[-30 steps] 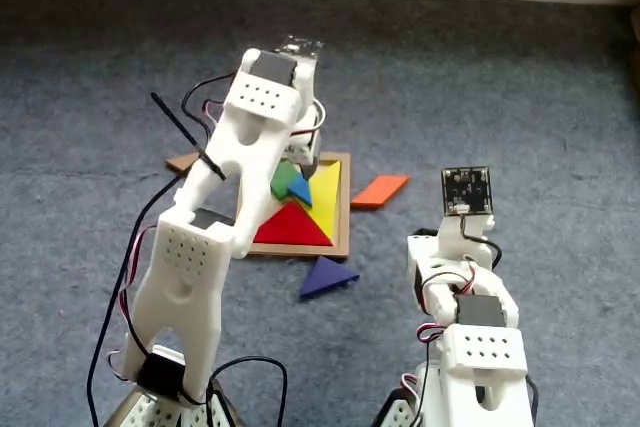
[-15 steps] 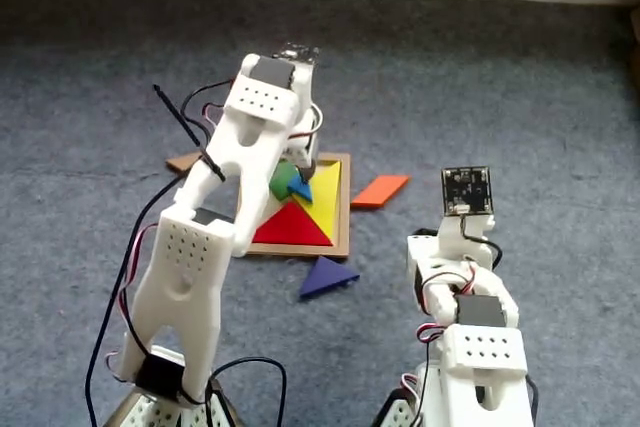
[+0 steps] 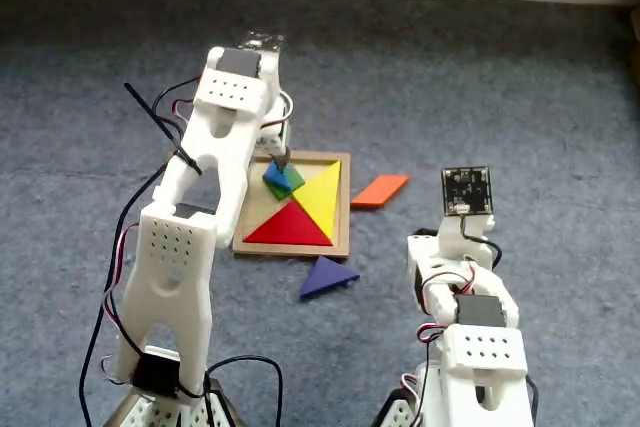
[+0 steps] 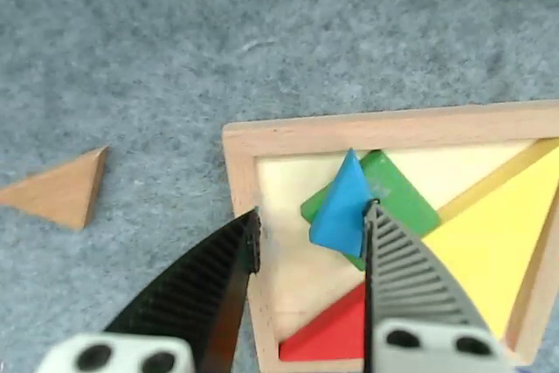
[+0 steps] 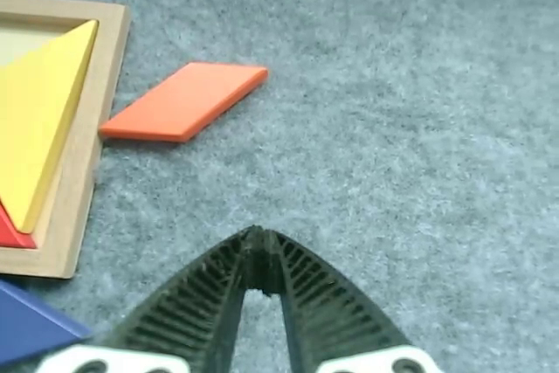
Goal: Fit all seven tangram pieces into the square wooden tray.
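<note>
**Grey carpet station: four pieces in, one riding up, three outside**

Grey carpet (image 3: 520, 97) serves as the work surface and carries the wooden tray (image 3: 343, 205).

1. Seated flat: the yellow triangle (image 3: 322, 195) against the tray's right edge and the red triangle (image 3: 290, 225) against its near edge, which leaves the far-left part free for small pieces.
2. The green square (image 4: 397, 203) lies in that free part. The blue triangle (image 4: 336, 211) leans across it and overlaps it, so it is judged not yet seated.
3. The left gripper (image 4: 312, 213) hangs over that corner with its jaws spread. One finger (image 4: 393, 259) is touching or just beside the blue triangle, well placed to nudge it off the square.
4. The right gripper (image 5: 256, 238) is closed on nothing, over bare carpet near the orange parallelogram (image 5: 183, 98).
5. Outside the tray: the parallelogram beyond the right edge, the dark blue triangle (image 3: 327, 276) off the near right corner, and the tan triangle (image 4: 61, 194) beyond the left edge.
</note>
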Robot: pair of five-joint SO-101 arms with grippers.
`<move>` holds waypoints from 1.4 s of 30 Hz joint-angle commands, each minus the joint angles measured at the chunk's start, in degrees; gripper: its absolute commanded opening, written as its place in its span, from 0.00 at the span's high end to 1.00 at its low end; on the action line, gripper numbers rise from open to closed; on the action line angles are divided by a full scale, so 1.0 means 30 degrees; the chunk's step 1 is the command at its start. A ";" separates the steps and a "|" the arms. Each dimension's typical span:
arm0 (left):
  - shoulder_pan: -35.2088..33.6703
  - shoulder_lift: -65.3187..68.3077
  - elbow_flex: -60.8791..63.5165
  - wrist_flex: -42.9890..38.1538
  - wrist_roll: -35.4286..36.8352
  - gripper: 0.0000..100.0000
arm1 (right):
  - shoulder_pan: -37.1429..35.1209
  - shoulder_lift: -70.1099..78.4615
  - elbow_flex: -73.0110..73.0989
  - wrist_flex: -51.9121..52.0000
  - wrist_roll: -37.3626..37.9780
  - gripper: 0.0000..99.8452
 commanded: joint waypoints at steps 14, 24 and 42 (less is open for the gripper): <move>-0.0015 -0.4176 0.4410 0.0557 0.0059 0.89 | 0.0103 -0.0308 -0.0103 -0.0513 0.0205 0.99; 0.1216 -0.3062 0.4410 -0.0879 0.0059 0.90 | 0.0103 -0.0308 -0.0103 -0.0513 0.0205 0.99; 0.2593 -0.3531 0.4205 -0.2462 0.0088 0.90 | 0.0103 -0.0308 -0.0103 -0.0513 0.0205 0.99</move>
